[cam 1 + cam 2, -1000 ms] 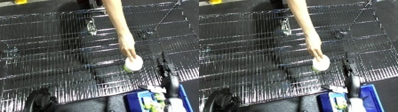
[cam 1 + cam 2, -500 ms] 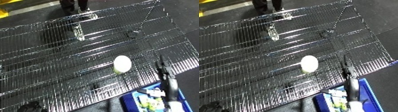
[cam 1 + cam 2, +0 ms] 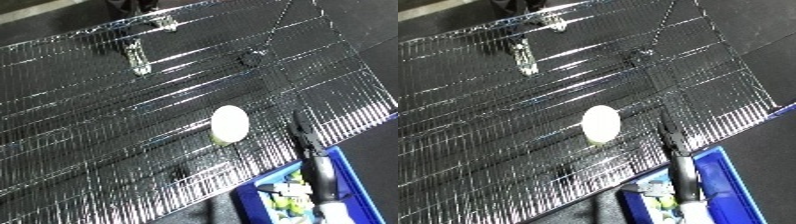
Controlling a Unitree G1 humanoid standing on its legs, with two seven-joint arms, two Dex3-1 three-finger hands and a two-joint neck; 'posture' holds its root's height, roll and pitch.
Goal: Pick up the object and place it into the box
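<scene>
A white, rounded object (image 3: 229, 124) lies by itself on the wire-mesh table (image 3: 89, 125), near the table's front right part. My right hand (image 3: 306, 145) rises from the lower right as a narrow black shape, fingers straight, just right of the object and not touching it. The hand is open and holds nothing. Below it stands the blue bin (image 3: 351, 170) off the table's front edge, with several small yellow-green items inside. My left hand does not show in either view.
A person's sneaker shows through the mesh at the back, with another (image 3: 164, 22) at the far edge. A small black fitting (image 3: 253, 57) lies behind the object. Dark floor (image 3: 364, 40) borders the table on the right.
A person's arm that was touching the white object one second ago has withdrawn, leaving it on the mesh. The camera has tilted and shifted. My right hand stays beside the object.
</scene>
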